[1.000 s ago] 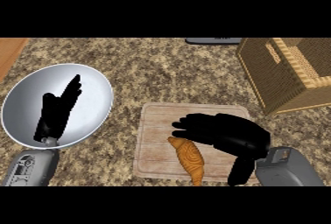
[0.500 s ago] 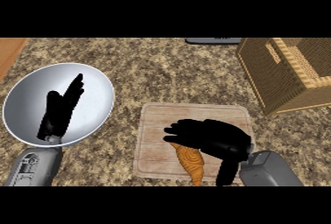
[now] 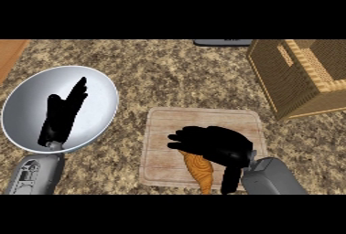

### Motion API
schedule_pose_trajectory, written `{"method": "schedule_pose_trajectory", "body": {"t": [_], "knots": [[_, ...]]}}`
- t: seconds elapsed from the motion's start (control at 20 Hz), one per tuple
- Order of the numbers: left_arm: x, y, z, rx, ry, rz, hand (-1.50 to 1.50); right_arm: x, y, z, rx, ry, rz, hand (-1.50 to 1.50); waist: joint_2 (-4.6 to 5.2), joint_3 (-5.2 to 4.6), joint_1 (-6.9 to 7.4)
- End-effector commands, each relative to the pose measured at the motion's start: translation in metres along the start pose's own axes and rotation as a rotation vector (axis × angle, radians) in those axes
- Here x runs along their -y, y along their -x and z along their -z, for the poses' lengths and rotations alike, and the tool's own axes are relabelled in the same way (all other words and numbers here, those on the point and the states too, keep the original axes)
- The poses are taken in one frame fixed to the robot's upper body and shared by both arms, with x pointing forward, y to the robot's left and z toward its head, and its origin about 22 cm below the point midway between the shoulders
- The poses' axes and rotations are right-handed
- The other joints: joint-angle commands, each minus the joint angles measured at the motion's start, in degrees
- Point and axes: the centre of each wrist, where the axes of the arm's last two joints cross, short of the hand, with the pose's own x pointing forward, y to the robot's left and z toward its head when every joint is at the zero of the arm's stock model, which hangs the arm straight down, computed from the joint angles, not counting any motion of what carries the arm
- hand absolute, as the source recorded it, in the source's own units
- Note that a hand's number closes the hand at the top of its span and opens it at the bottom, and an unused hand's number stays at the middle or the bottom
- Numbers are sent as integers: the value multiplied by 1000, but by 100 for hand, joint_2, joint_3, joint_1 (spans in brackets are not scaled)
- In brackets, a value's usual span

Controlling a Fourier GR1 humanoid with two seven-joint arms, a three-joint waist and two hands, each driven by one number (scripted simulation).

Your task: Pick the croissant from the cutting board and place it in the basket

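A golden-brown croissant [image 3: 198, 171] lies on the near part of the pale wooden cutting board [image 3: 202, 119]. My right hand [image 3: 215, 145] covers its far end, fingers stretched out to the left above it; only the croissant's near half shows below the hand. The wicker basket [image 3: 300, 75] stands at the far right, apart from the board. My left hand [image 3: 62, 114] rests open, fingers up, over the silver plate [image 3: 96, 91] at the left.
A dark flat object [image 3: 223, 42] lies at the counter's far edge. A strip of orange wood [image 3: 9, 52] shows at the far left. Speckled granite counter [image 3: 169, 77] lies between the plate, the board and the basket.
My right hand has drawn back toward me and to the left, lowering over the croissant's far end with its fingers still stretched out. The left hand has stayed still.
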Motion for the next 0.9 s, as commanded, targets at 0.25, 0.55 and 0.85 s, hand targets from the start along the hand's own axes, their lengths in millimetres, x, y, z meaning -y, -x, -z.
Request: {"method": "schedule_pose_trajectory", "body": {"t": [0.25, 0.55, 0.85], "knots": [[8, -13, 7, 16, -17, 4, 0, -12, 0, 3, 8, -12, 8, -150, 15, -22, -19], [5, 8, -18, -16, 13, -11, 0, -29, 4, -3, 1, -65, -46, 150, 8, -21, -9], [-3, -10, 0, 9, -5, 4, 0, -39, 7, 15, 79, 20, -186, 150, 17, -21, -14]]}}
